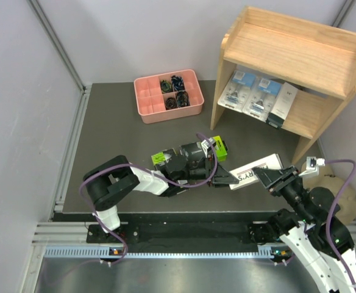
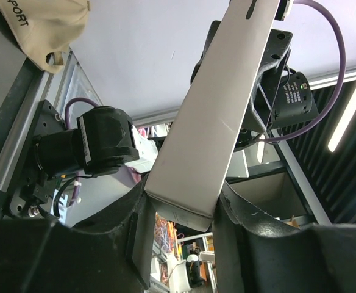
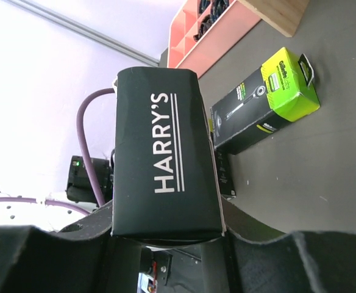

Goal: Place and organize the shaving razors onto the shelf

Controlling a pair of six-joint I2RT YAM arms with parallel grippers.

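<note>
A slim white Harry's razor box (image 1: 257, 170) is held above the table between both grippers. My left gripper (image 1: 231, 178) is shut on its left end, seen pale in the left wrist view (image 2: 208, 122). My right gripper (image 1: 265, 176) is shut on its right end, whose dark face fills the right wrist view (image 3: 166, 159). The wooden shelf (image 1: 300, 46) stands at the far right. Its lower tier holds two blister packs (image 1: 249, 93) and a white box (image 1: 283, 104). Two black boxes with lime-green ends lie on the table, one (image 1: 217, 147) beside my left wrist and one (image 1: 161, 159) partly under it.
A pink divided tray (image 1: 146, 104) of small dark items sits far centre, left of the shelf. A beige bag (image 1: 344, 190) lies at the right edge near the right arm. The shelf's front leg (image 1: 217, 113) stands near the boxes.
</note>
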